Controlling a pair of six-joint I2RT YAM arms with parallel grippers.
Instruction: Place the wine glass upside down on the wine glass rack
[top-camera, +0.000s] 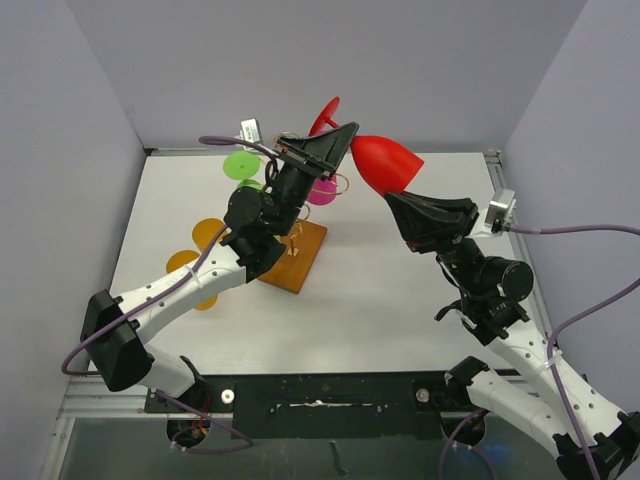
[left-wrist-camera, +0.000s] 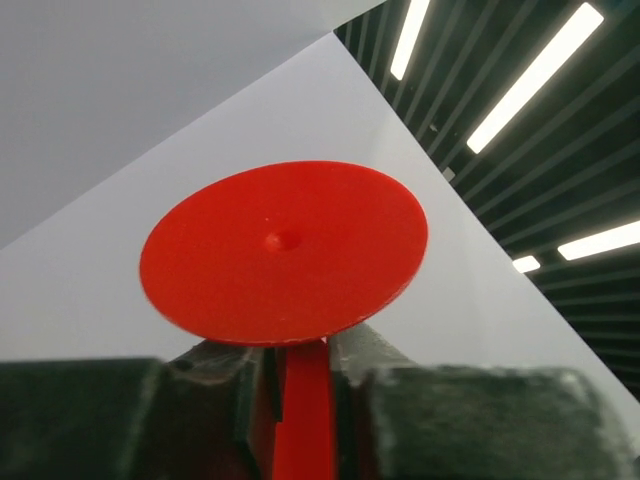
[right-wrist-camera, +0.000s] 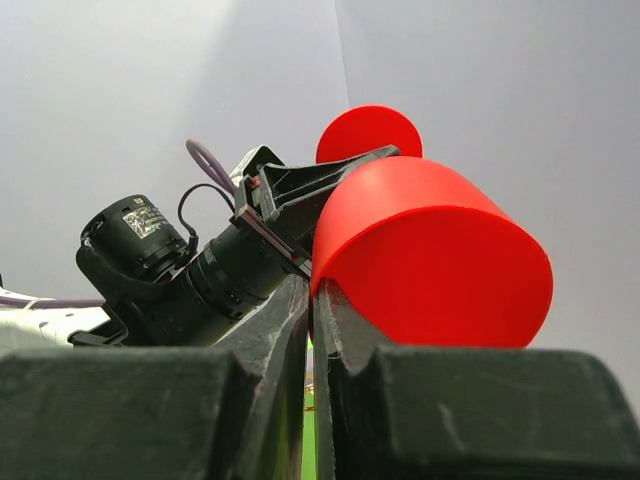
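Aloft, the wine glass (top-camera: 388, 163) slants sideways, foot back-left, bowl mouth front-right.

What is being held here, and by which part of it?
The red wine glass. The left tool clamps its stem; the right tool seems to pinch the bowl's rim, but that is unclear.

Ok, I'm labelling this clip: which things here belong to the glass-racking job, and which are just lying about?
In the job: red wine glass, wine glass rack, left fingers on the stem, right fingers on the bowl rim.
Lying about: nothing; the green, magenta and orange things are wine glasses already hanging on the rack.
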